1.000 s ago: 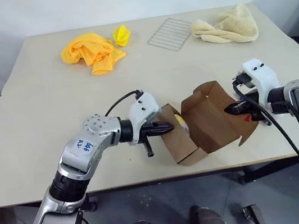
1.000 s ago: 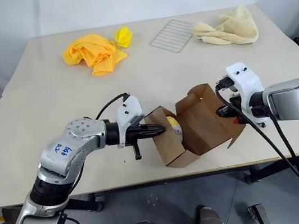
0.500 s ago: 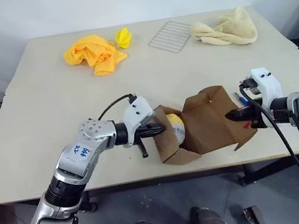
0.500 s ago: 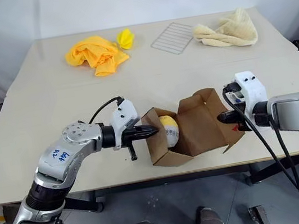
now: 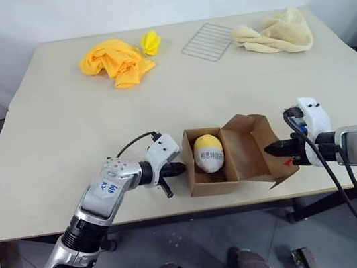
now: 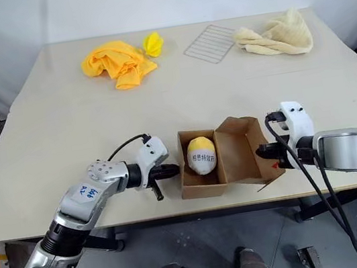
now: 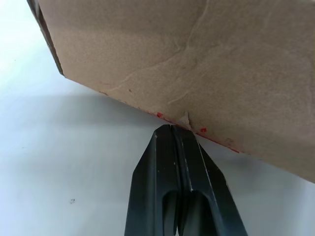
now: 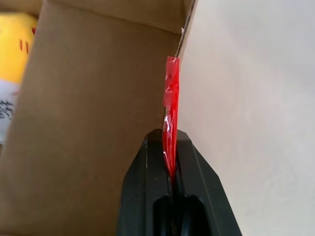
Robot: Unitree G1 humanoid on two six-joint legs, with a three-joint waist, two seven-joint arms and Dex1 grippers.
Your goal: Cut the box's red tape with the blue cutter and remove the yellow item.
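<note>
Beige table [image 5: 62, 125] bears the box [image 5: 238, 165], both hands clenched on its edges.

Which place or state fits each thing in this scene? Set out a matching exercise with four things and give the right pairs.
Things:
1. yellow item
2. wire rack
3. right hand
4. orange cloth

Places or states:
A. far left part of the table
B. inside the open box
C. shut on the box's flap with the red tape
D. far side of the table, beside the cream towel

Pairs: 1-B, 2-D, 3-C, 4-A
</note>
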